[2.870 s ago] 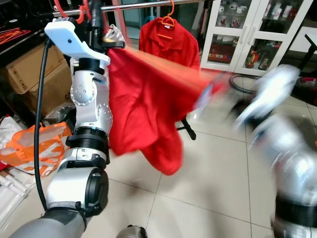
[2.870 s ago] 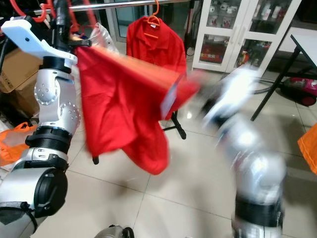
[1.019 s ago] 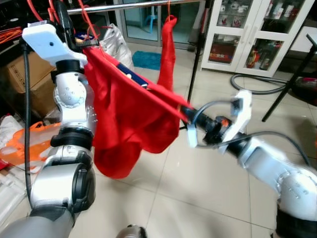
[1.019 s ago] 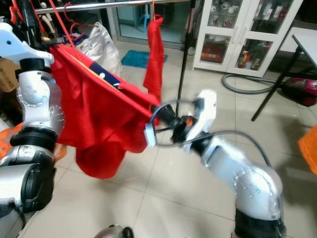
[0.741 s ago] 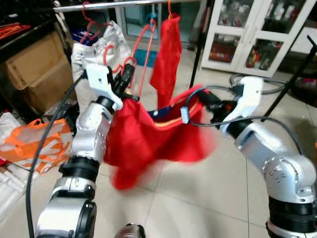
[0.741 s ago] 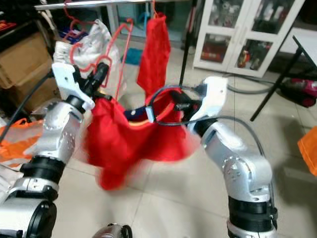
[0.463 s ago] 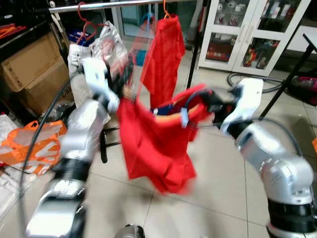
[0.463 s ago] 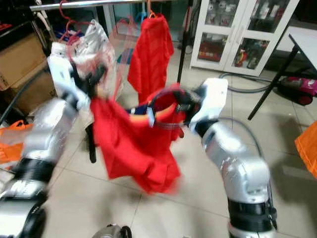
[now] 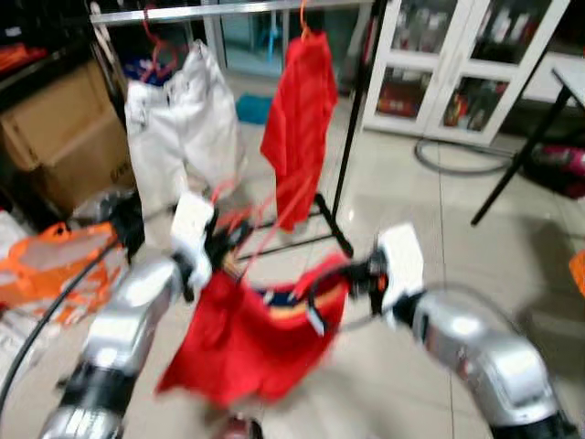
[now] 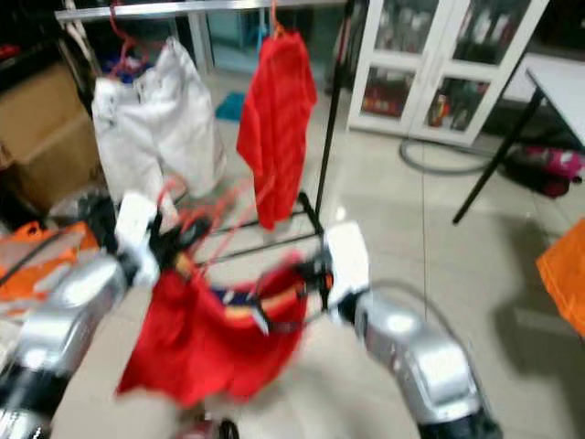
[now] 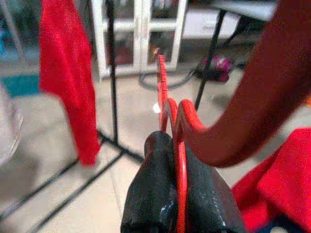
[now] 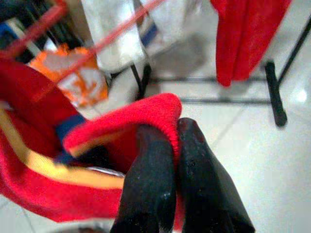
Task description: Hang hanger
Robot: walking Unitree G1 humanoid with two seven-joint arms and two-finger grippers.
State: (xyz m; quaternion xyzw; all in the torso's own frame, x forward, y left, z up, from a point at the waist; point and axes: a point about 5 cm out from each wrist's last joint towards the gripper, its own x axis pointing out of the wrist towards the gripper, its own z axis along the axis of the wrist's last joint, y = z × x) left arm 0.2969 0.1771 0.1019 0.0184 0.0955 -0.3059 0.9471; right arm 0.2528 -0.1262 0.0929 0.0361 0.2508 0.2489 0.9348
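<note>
Clamped in my left gripper (image 11: pixel 177 194) is the red hanger (image 11: pixel 167 104), its thin wire pinched between the two black fingers with the hook curving up past them. Over on the other side, my right gripper (image 12: pixel 177 141) is closed on a fold of the red garment (image 9: pixel 247 343), pinching the ribbed edge near its yellow-and-blue trim. Between the two arms the garment sags low, well below the rail (image 9: pixel 228 9), where a white garment (image 9: pixel 178 114) and a red shirt (image 9: pixel 297 114) hang already. The head views are blurred, so I cannot tell how well the cloth sits on the hanger's shoulders.

I judge the step in hand to be bringing the hanger and garment down, away from the rail; nothing is hooked yet. The next move calls for keeping my left arm low, away from the rail; later comes raising it until the hook clears the bar, probably in the gap between the two hanging pieces, lowering it on, and only then letting the cloth go on the right.
</note>
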